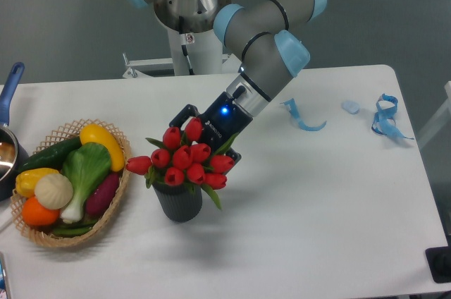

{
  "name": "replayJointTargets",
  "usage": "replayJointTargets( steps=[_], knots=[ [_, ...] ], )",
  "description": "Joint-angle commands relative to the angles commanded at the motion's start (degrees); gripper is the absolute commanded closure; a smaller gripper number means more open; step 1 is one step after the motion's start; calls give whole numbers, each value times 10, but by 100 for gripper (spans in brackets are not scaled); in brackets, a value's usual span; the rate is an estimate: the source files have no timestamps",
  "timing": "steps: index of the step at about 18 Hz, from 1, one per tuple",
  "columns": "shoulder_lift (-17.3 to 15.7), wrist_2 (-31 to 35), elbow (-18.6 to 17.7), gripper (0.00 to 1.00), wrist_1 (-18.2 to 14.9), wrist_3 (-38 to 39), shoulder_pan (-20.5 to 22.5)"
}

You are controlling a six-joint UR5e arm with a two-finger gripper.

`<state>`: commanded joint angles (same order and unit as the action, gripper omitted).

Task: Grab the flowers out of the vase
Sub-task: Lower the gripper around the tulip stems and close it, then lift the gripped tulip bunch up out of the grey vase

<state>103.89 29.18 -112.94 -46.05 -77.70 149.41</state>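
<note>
The claw [204, 145] sat up at flower height behind the tulips [184, 158], reaching in from the far right of the vase [178, 202], and the red heads covered its tips. The bunch stood in the ribbed grey vase, stems running down into the mouth and leaning slightly back toward the claw. Any lift looked set to go up along that line. Closed on the stems or just beside them? Couldn't tell.

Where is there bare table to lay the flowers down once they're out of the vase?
Bare table runs right of the vase to the far edge, below the blue ribbons. The front strip is bare too. It is crowded on the left: the wicker basket sits close beside the vase.
</note>
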Motion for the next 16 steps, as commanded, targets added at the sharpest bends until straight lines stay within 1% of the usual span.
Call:
replayJointTargets(
  steps=[7, 10, 13, 16],
  knots=[
    [-1, -1, 1, 67, 0, 1, 0],
    [-3, -1, 1, 77, 1, 0, 1],
    [-4, 0, 0, 83, 0, 1, 1],
    [-6, -1, 0, 83, 0, 3, 3]
  ],
)
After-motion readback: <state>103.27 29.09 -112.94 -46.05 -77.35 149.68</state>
